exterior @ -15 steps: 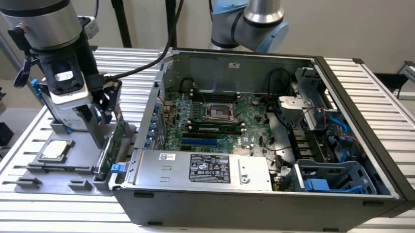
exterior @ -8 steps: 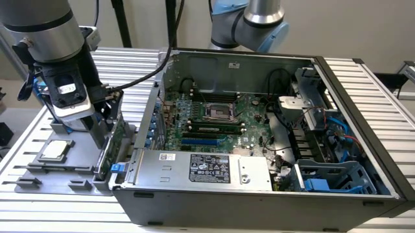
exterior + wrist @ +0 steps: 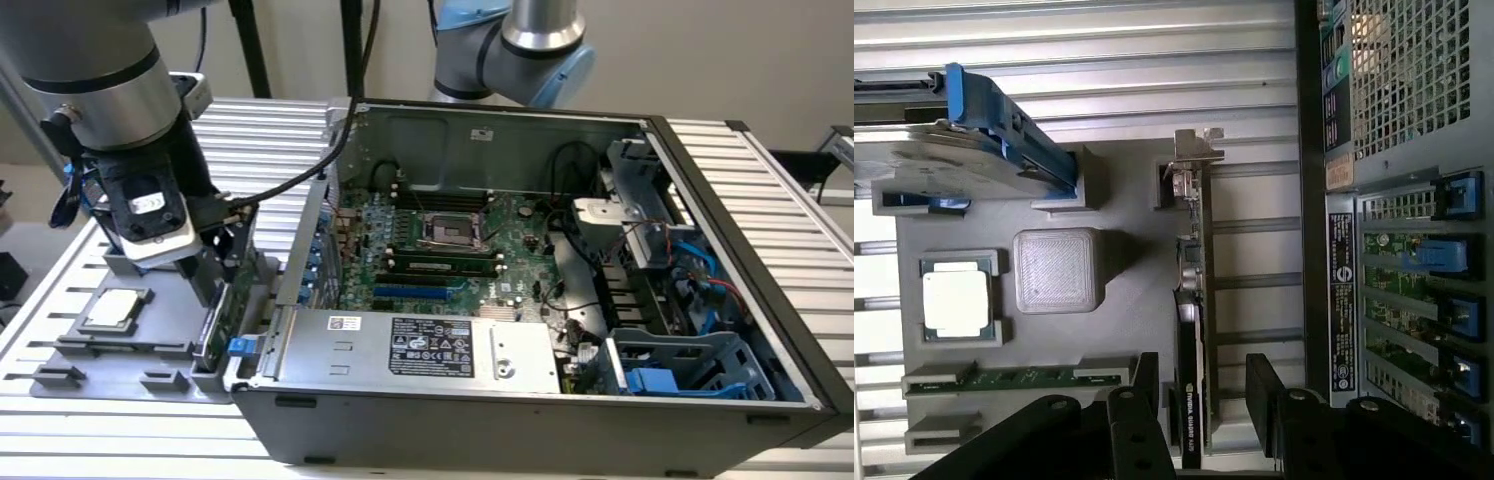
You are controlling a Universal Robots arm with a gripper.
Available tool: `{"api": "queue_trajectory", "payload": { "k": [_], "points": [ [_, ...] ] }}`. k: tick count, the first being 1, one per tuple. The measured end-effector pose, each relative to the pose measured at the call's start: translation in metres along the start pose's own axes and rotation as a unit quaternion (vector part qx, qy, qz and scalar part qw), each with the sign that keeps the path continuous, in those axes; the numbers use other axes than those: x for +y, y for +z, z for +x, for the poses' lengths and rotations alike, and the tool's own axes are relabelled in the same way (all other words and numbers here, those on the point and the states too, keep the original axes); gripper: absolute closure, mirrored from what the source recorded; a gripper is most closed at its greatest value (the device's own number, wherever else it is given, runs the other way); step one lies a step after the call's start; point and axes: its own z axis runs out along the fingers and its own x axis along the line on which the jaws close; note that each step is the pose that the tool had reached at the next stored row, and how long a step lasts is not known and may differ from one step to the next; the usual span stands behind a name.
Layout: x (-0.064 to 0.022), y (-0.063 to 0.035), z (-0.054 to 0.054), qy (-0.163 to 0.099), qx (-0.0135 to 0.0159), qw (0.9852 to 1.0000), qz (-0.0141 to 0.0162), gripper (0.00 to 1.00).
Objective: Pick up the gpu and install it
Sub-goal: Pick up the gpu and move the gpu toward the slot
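Hovering our gripper [image 3: 1203, 372] over gpu [image 3: 1192, 320], jaws spread wide, one finger each side, nothing clamped. We see gpu upright on edge in slot along grey holder [image 3: 1134, 330] edge nearest computer case [image 3: 1334, 260].

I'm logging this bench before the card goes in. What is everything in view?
computer case: one, dark grey, open, on the slatted table.
motherboard: one, green, inside the case.
power supply: one, silver, inside the case.
tray: one, grey, beside the case.
gpu: one, green and black, silver bracket, on edge in the tray.
hard drive: one, silver with blue rails, on the tray.
processor: one, silver, in a tray pocket.
memory sticks: two, green, one in a tray slot and one on the motherboard.
arms: two, silver, one above the tray and one behind the case.
gripper: one, black, open, straddling the gpu, not touching.
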Motion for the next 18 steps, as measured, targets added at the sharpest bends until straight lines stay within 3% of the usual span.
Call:
{"api": "queue_trajectory", "payload": {
  "k": [18],
  "points": [
    [-0.0007,0.0327,0.001,0.002,0.0,1.0,0.0001,0.52]
  ]
}}
